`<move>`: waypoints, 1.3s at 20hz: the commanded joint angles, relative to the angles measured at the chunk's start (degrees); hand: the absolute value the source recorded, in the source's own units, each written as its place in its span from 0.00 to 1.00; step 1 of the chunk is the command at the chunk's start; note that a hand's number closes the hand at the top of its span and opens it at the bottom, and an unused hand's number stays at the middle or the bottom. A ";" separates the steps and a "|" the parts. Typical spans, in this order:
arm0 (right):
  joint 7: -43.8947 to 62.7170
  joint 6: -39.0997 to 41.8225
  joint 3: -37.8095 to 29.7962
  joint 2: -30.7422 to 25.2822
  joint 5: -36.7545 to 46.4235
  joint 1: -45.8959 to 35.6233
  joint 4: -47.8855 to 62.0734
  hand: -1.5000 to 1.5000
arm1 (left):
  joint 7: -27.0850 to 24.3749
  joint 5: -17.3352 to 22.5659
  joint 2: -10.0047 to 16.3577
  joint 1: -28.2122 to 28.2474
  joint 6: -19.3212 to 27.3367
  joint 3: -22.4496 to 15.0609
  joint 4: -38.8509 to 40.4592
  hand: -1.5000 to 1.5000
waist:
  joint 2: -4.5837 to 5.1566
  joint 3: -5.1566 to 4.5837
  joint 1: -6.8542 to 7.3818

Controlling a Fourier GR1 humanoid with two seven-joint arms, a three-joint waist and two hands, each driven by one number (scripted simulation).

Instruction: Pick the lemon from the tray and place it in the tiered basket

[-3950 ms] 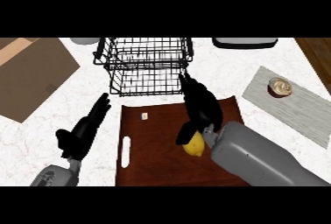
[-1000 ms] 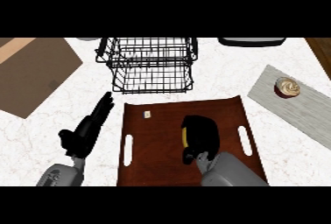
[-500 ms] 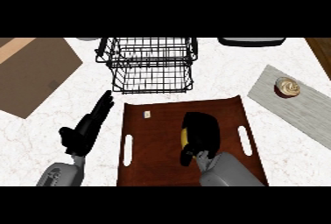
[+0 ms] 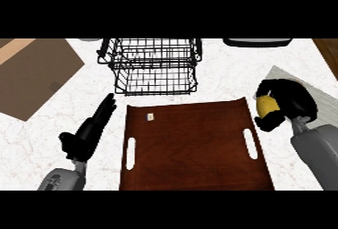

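— What does everything stand on?
— A white counter (image 4: 59, 120) with faint grey veins, like marble. It fills most of the view.
— Anything on the left?
— A flat brown board (image 4: 33, 80) lies at an angle in the upper left corner, with a paler tan strip (image 4: 16, 47) along its far side.
— And on the right?
— A pale grey mat (image 4: 290, 74) lies tilted on the counter, partly covered. Past it, in the upper right corner, shows a bit of dark wood (image 4: 329, 50).
— The far edge?
— A dark rounded shape with a grey rim (image 4: 257, 42), cut off there; I cannot tell what it is. The light is even, the shadows soft.
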 commanded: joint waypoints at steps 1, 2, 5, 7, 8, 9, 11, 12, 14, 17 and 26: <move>-8.94 -0.04 -9.57 -1.53 -9.50 -3.75 1.40 1.00 | 0.94 -0.68 -0.02 -0.61 0.05 -0.47 -1.10 0.50 | -0.05 0.02 0.24; -10.43 -0.50 -10.07 -0.12 -11.30 -2.62 0.19 1.00 | -0.39 0.25 -0.22 -1.67 -0.11 1.38 2.46 0.50 | 0.03 -0.03 -0.34; -13.62 2.08 -15.99 -0.85 -18.38 -6.17 -1.77 1.00 | 1.27 0.23 0.73 -1.57 -0.53 1.27 0.12 0.50 | -0.17 -0.01 0.04; -14.54 -1.01 -15.89 1.20 -16.36 -8.02 -0.97 1.00 | 1.46 0.24 -0.51 -0.95 -1.14 0.16 -0.12 0.50 | -0.10 -0.05 0.40; -13.80 1.17 -15.47 0.35 -16.51 -8.73 -3.92 1.00 | 1.11 0.11 -0.01 -3.15 -1.44 1.59 3.36 0.50 | -0.13 -0.09 -0.11; -10.66 1.00 -14.18 2.66 -15.62 -11.95 -3.93 1.00 | -0.98 0.65 0.81 0.09 -2.90 1.57 1.51 0.50 | -0.17 -0.11 0.49; -6.27 5.57 -16.25 1.47 -18.77 -16.02 -6.51 1.00 | 0.40 -0.46 -0.92 -0.78 -0.71 1.19 1.90 0.50 | -0.25 -0.12 0.16; -3.05 5.48 -15.24 3.48 -17.84 -20.33 -4.21 1.00 | 1.08 -0.56 -1.06 -1.54 -0.91 0.88 0.76 0.50 | -0.19 -0.13 0.57; 3.11 6.98 -15.21 4.51 -18.58 -24.82 -6.88 1.00 | 0.52 -1.89 -0.94 -0.40 0.26 0.63 -0.19 0.50 | -0.32 -0.14 0.67; 6.59 5.97 -15.68 7.56 -17.65 -30.29 -3.05 1.00 | 2.53 -1.39 -1.05 -1.35 -0.98 0.88 -0.78 0.50 | -0.20 -0.12 0.63; 12.21 3.81 -17.15 15.51 -15.51 -54.23 20.99 1.00 | 3.07 -1.25 -0.60 -1.66 -2.72 1.15 -1.32 0.50 | 0.20 -0.15 2.23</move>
